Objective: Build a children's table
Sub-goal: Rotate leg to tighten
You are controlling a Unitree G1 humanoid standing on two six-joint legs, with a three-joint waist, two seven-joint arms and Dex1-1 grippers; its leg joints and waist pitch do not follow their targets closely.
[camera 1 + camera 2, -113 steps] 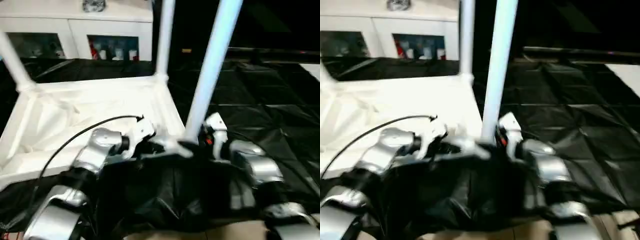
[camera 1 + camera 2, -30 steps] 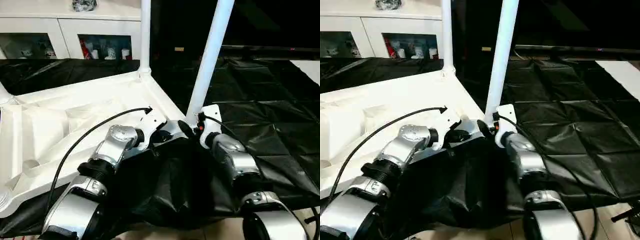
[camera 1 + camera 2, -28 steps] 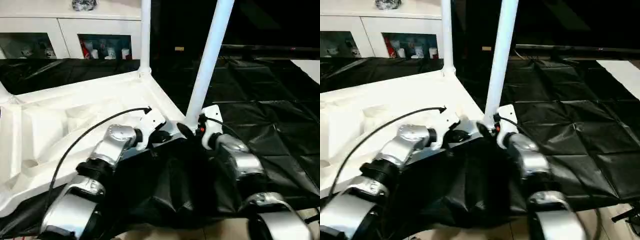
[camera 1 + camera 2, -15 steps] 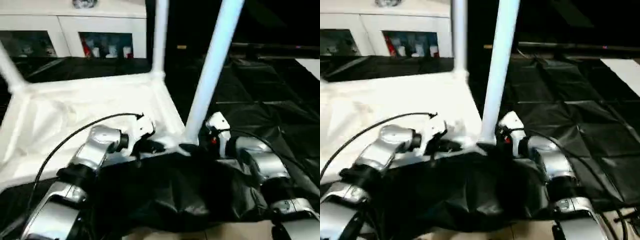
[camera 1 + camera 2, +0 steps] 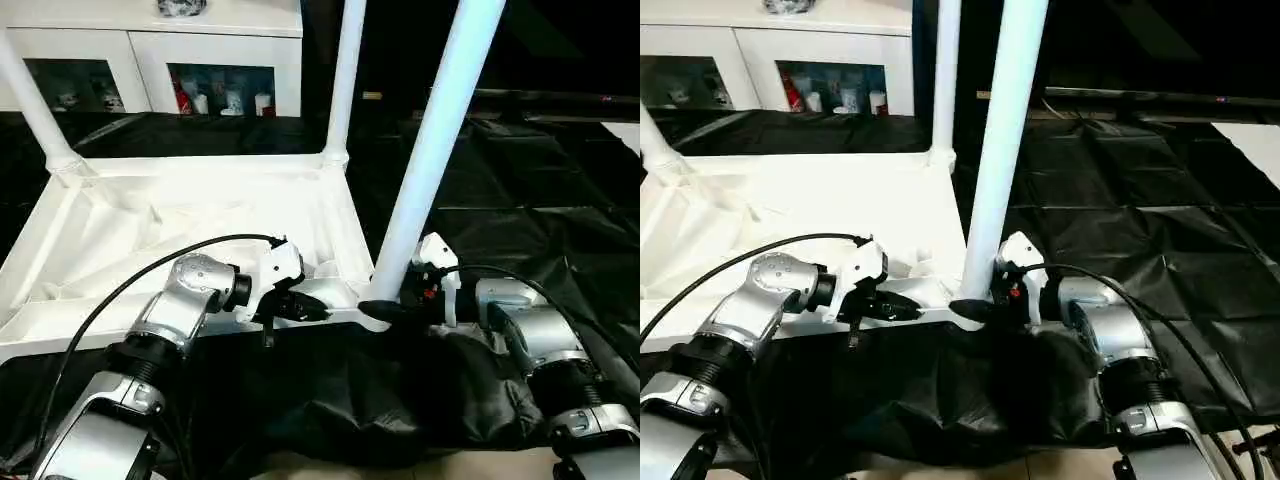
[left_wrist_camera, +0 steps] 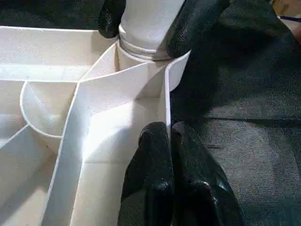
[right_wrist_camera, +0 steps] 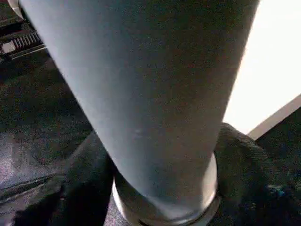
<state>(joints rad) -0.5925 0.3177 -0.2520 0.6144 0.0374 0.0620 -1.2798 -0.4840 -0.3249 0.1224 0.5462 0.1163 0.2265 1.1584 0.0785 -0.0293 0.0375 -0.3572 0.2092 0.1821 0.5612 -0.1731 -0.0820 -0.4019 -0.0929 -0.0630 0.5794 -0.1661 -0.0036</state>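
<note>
The white table top [image 5: 190,240] is lying upside down, ribbed underside facing up, on black sheeting [image 5: 520,230] that is covering the surface. Three tube legs are standing up from its corner sockets: the far left leg [image 5: 30,100], the far right leg [image 5: 343,80], and the near right leg [image 5: 440,140], which is leaning slightly to the right as it rises. The left gripper [image 6: 170,141] is sitting at the near edge wall of the top, just left of the near right corner socket [image 6: 146,61]; its jaws are pressed together with the thin rim wall pinched between them. The right gripper [image 5: 385,308] is at the base of the near right leg, its jaws closed around the tube just above the socket collar, one black finger [image 7: 89,174] lying on either side of the leg in the right wrist view. A black cable [image 5: 150,265] is arcing over the left forearm. Behind the top, at the far side, a white glass-door cabinet [image 5: 150,60] is standing with small items on its shelves.
</note>
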